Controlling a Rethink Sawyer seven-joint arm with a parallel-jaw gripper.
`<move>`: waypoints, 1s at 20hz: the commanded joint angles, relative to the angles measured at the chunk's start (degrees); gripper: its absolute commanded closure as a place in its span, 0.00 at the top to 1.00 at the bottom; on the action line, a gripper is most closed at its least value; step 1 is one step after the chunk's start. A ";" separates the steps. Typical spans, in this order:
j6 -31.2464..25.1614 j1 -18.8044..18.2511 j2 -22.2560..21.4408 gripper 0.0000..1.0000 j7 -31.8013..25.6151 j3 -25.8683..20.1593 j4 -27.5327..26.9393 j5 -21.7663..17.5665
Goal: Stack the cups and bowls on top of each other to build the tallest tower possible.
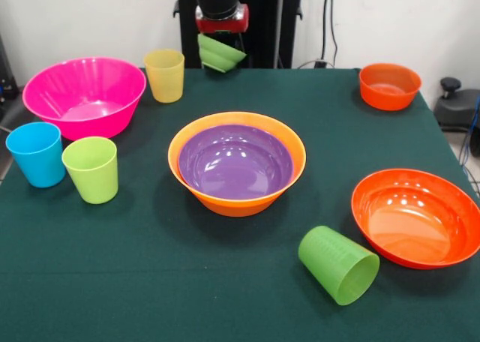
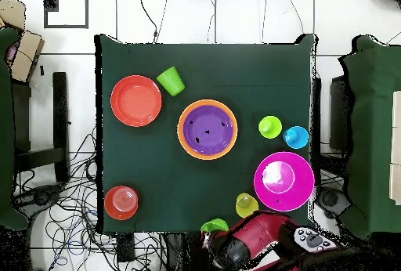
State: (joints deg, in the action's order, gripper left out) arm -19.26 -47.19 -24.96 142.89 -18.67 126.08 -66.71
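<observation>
My gripper hangs above the table's far edge, shut on the small green bowl, which tilts in the air. In the overhead view this bowl sits at the table's bottom edge. The purple bowl rests nested inside the large orange bowl at mid-table. The yellow cup, blue cup and lime green cup stand upright on the left. A darker green cup lies on its side at the front right.
The large pink bowl stands at the left, near the yellow cup. A small orange bowl sits at the far right corner. The shallow red-orange bowl lies at the right edge, next to the fallen cup.
</observation>
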 commanded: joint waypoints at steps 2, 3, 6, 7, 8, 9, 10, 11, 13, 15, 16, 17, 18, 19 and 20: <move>2.17 5.33 -1.12 1.00 -7.47 -3.39 -7.77 -6.77; 3.06 6.03 -0.32 1.00 -7.06 -2.99 -9.65 -8.50; 4.61 6.88 2.30 1.00 -6.44 -2.79 -13.92 -11.84; 4.63 6.71 3.09 1.00 -6.88 -3.16 -14.80 -12.25; 5.09 7.15 3.53 1.00 -5.98 -2.97 -15.26 -12.77; 5.54 7.59 3.97 1.00 -5.08 -2.77 -15.72 -13.29; 5.94 8.18 4.00 1.00 -4.00 -2.42 -15.72 -13.50; 5.84 8.39 3.91 1.00 -3.76 -2.34 -15.50 -13.15; 5.71 9.00 3.12 1.00 -2.98 -2.01 -14.55 -12.51; 5.48 9.61 2.40 1.00 -2.31 -1.68 -13.83 -11.95; 5.41 9.98 2.15 1.00 -1.97 -1.52 -13.67 -11.79; 5.40 10.06 2.06 1.00 -1.97 -1.47 -13.61 -11.70; 5.39 10.14 1.98 1.00 -1.97 -1.42 -13.54 -11.61; 5.51 10.02 2.00 1.00 -2.03 -1.39 -13.52 -11.56; 5.34 9.89 1.86 1.00 -2.38 -1.53 -13.43 -11.23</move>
State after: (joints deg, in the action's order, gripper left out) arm -19.19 -39.48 -26.59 142.89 -17.44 124.16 -73.21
